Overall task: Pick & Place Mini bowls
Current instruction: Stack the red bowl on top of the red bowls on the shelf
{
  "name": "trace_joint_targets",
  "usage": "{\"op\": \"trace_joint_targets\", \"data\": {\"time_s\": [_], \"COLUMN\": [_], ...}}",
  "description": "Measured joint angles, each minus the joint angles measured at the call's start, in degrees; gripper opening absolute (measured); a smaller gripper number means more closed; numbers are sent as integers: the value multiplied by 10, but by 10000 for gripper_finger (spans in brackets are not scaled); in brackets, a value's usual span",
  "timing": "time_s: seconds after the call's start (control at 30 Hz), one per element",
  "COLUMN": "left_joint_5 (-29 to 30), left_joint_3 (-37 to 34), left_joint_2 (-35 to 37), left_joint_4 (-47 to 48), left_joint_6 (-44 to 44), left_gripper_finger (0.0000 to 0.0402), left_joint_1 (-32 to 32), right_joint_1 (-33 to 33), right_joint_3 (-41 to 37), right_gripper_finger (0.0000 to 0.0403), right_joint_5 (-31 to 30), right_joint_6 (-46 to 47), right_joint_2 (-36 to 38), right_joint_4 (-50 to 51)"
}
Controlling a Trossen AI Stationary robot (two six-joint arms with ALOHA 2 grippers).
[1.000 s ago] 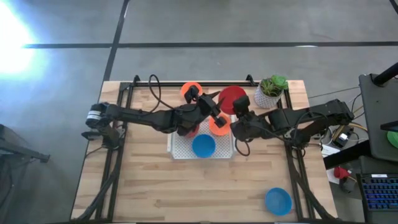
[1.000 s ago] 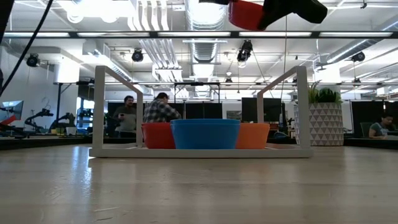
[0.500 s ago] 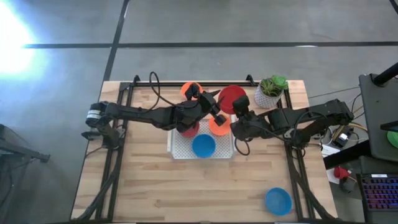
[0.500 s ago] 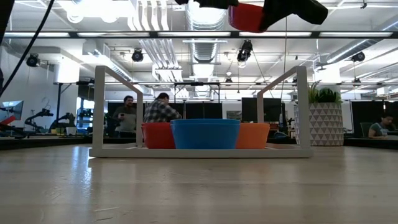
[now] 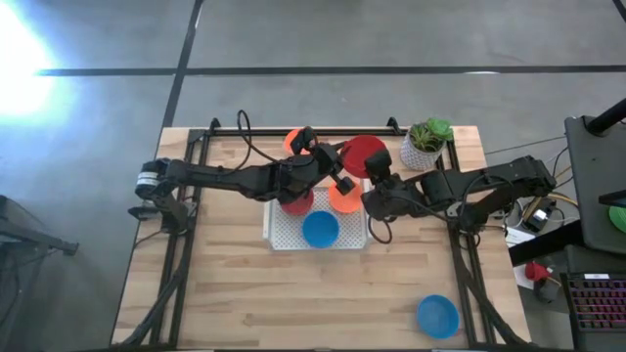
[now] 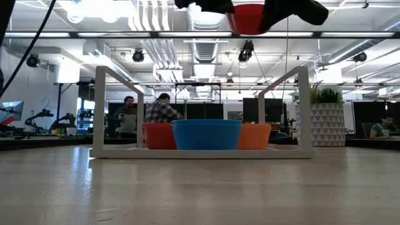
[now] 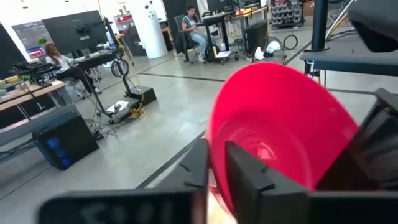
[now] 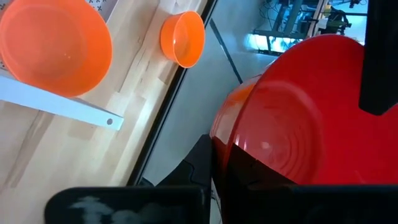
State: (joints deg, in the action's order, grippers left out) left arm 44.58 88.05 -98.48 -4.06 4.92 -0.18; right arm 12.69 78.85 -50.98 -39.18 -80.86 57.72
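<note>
A red mini bowl (image 5: 365,154) hangs high above the table's far middle, opening up, and my right gripper is shut on it while my left gripper is still closing on its rim. My left gripper (image 5: 340,166) comes from the left and my right gripper (image 5: 377,177) from the right. The same bowl (image 6: 250,17) shows at the top of the low view. Below it, a white perforated tray (image 5: 284,238) holds a blue bowl (image 5: 320,228), a red bowl (image 5: 296,202) and an orange bowl (image 5: 342,198). Another orange bowl (image 5: 296,140) rests on the table near the far edge, and another blue bowl (image 5: 437,316) at the near right. My left gripper is closing on the red bowl's rim (image 7: 216,163) on its left side, one finger inside the bowl and one outside. The fingers (image 7: 249,177) point level, coming from the table's left. The bowl is clear of the table and the tray. My right gripper pinches the red bowl's rim (image 8: 219,142) on the side toward the table's near right. It slants down from the right. The bowl hangs in the air between the two grippers, opening up.
A green plant in a white pot (image 5: 425,143) stands at the far right, close to my right arm. A black frame runs along the table's far edge and sides. Bare wood lies open in front of the tray.
My left gripper has moved a little toward the red bowl and is closing on its rim. The bowl, which was tilted in my right gripper, now sits more level. My right gripper has kept still.
</note>
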Motion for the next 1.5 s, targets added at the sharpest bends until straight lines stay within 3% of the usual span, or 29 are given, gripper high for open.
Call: {"op": "trace_joint_targets", "data": {"time_s": [0.1,0.37,0.77,1.17,1.5], "left_joint_5": [3,3,16,17,-3], "left_joint_3": [0,-1,-2,12,8], "left_joint_2": [0,-1,0,25,83], "left_joint_4": [0,3,15,146,406], "left_joint_6": [1,-5,-4,-36,-54], "left_gripper_finger": [9,1,0,0,0], "left_joint_1": [1,2,7,41,61], "right_joint_1": [0,1,4,29,36], "right_joint_3": [0,0,2,14,22], "right_gripper_finger": [9,32,128,175,176], "right_joint_5": [0,1,-5,-4,-2], "right_joint_6": [1,-13,-18,5,63], "right_joint_2": [0,0,1,1,7], "right_joint_4": [-1,-3,0,3,4]}}
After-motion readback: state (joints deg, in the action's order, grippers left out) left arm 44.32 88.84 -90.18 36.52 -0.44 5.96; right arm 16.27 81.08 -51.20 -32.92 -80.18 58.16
